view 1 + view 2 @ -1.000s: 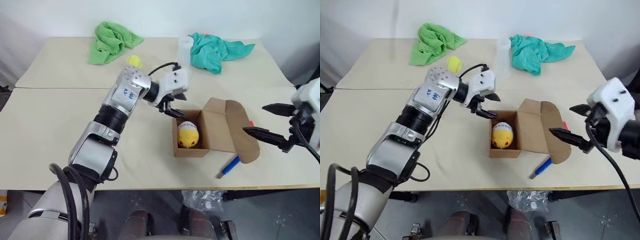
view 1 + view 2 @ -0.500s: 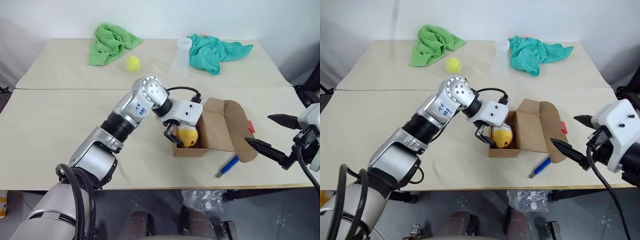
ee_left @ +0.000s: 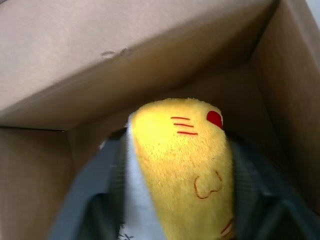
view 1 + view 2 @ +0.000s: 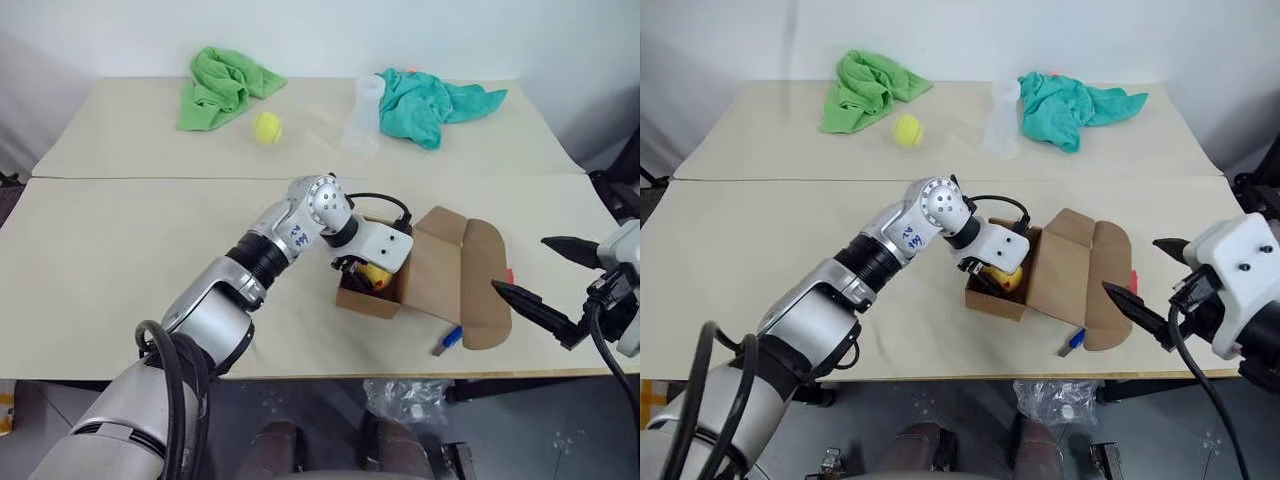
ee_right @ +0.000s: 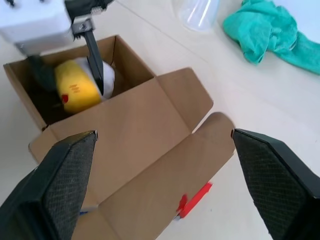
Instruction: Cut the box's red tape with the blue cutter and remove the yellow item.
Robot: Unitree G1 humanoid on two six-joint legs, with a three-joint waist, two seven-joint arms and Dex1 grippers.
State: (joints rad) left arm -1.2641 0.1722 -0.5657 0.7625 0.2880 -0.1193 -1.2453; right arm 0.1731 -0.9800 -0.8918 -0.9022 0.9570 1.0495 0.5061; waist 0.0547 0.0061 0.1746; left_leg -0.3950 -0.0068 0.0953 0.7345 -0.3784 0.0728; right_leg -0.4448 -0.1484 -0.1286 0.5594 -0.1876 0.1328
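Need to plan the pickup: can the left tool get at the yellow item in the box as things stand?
Probably yes. The box lies open, and the left tool is already inside it with fingers on either side of the yellow item.

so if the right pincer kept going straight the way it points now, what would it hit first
Probably the box's open flap lid: in the right wrist view it lies straight ahead between the right pincer's spread fingers, with the red tape at its near edge. Depth is hard to judge.

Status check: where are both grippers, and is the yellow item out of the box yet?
Left gripper in the open box, fingers either side of the yellow item, not lifted. Right gripper open, clear of the flap. Blue cutter beside box. Nothing blocking.
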